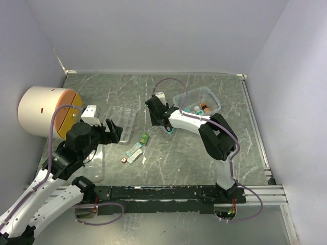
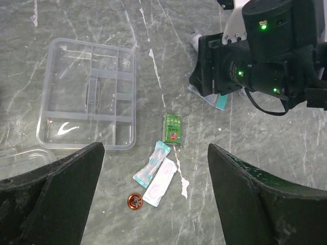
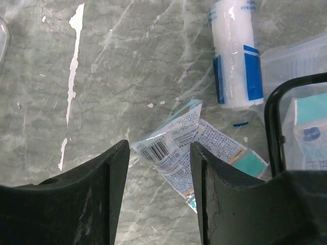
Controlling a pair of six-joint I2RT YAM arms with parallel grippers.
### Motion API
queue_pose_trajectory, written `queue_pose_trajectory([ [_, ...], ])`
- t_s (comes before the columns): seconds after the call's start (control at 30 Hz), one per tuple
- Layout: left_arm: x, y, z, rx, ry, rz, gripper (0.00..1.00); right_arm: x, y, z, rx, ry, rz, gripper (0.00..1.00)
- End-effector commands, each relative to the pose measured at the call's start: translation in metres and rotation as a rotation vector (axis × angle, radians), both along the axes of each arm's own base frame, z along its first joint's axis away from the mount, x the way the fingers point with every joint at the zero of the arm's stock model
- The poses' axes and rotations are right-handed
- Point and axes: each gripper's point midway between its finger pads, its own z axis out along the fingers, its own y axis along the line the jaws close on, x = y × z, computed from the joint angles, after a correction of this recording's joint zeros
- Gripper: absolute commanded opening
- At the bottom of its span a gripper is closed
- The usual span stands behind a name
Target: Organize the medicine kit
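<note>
Jaws of both grippers stand apart, holding nothing.
The left gripper (image 2: 154,153) hangs wide open above two sachets (image 2: 159,182) and a green packet (image 2: 173,127), beside the divided tray (image 2: 56,140). The right gripper (image 3: 158,153), open more narrowly, straddles a printed pouch (image 3: 179,153) near a wrapped roll (image 3: 235,56).

Barcode (image 3: 156,149) and illegible small print on the flat sachet (image 3: 172,162)

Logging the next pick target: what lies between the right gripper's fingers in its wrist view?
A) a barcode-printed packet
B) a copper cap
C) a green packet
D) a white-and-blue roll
A: the barcode-printed packet lies flat between the fingers of the open right gripper; the white-and-blue roll sits aside.
</note>
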Motion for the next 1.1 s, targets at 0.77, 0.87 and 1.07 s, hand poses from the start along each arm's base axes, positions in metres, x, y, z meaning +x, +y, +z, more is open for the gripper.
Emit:
queue_pose_trajectory([
  [0.77, 0.013, -0.025, -0.012, -0.024, 0.046, -0.061, 0.99, -0.098, 0.007, 0.015, 0.213, 0.202, 0.338, 0.48],
  [0.87, 0.016, -0.034, -0.027, -0.026, 0.109, -0.072, 1.0, -0.089, -0.001, 0.027, 0.253, 0.118, 0.233, 0.48],
  [1.07, 0.019, -0.06, -0.047, -0.04, 0.208, -0.163, 0.97, -0.086, -0.031, 0.017, 0.234, 0.082, 0.034, 0.48],
])
